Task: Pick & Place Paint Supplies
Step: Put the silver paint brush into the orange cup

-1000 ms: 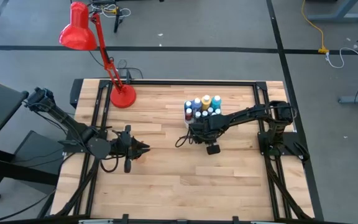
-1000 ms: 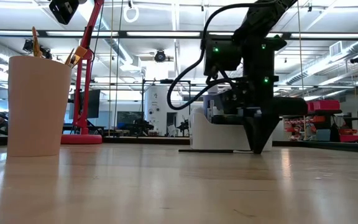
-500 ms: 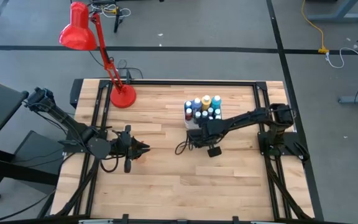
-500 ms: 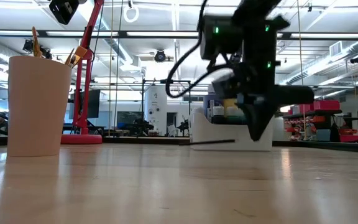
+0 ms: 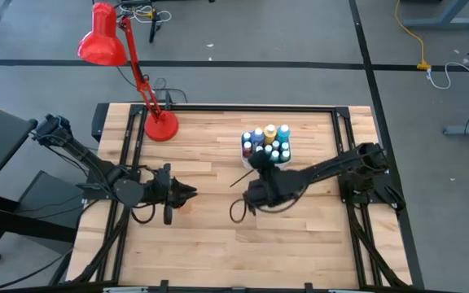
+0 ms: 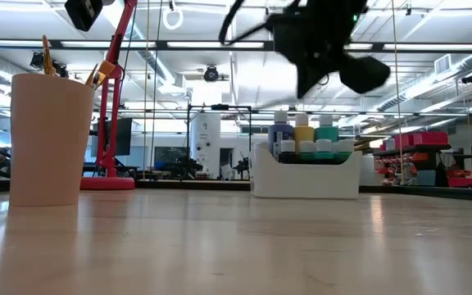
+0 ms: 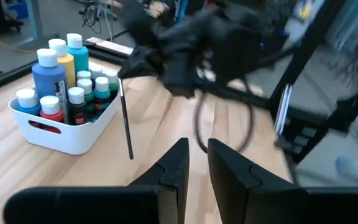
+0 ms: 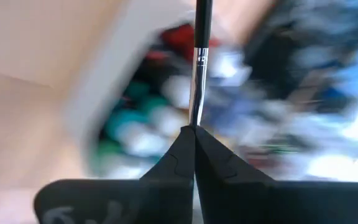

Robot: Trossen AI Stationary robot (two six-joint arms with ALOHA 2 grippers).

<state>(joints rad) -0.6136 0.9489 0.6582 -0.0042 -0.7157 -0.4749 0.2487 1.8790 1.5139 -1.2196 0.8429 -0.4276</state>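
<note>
My right gripper [image 8: 194, 127] is shut on a thin dark paintbrush [image 7: 125, 118] and is raised above the table beside the white tray [image 5: 244, 155]. The tray holds several paint bottles [image 7: 61, 68] standing upright: blue, yellow, teal and red, many with white caps. In the high view the brush [image 5: 241, 178] shows as a thin slanting line left of the tray. My left gripper [image 7: 195, 152] waits raised at the table's left, its fingers a narrow gap apart and holding nothing. In the low view a pale orange cup [image 6: 47, 139] stands on the table with brush handles [image 6: 97, 75] sticking out of it. My right gripper pinches the paintbrush by one end [image 8: 195, 121] between its two fingertips. The brush runs straight out past the tips. It is lifted clear of the table. In the left wrist view it slants down, with its free end [image 7: 130, 155] well above the wood.
A red desk lamp stands on its base [image 5: 159, 126] at the far left of the table. A black frame [image 5: 218, 107] runs along the table's edges. Bare wood [image 5: 243, 244] spreads between the two arms and toward the near edge.
My right gripper has picked the paintbrush up off the wood beside the tray. It has risen well clear of the table, shifted slightly toward the far edge and turned. The brush lay flat, then hung level, and now slants. The left arm has kept still.
</note>
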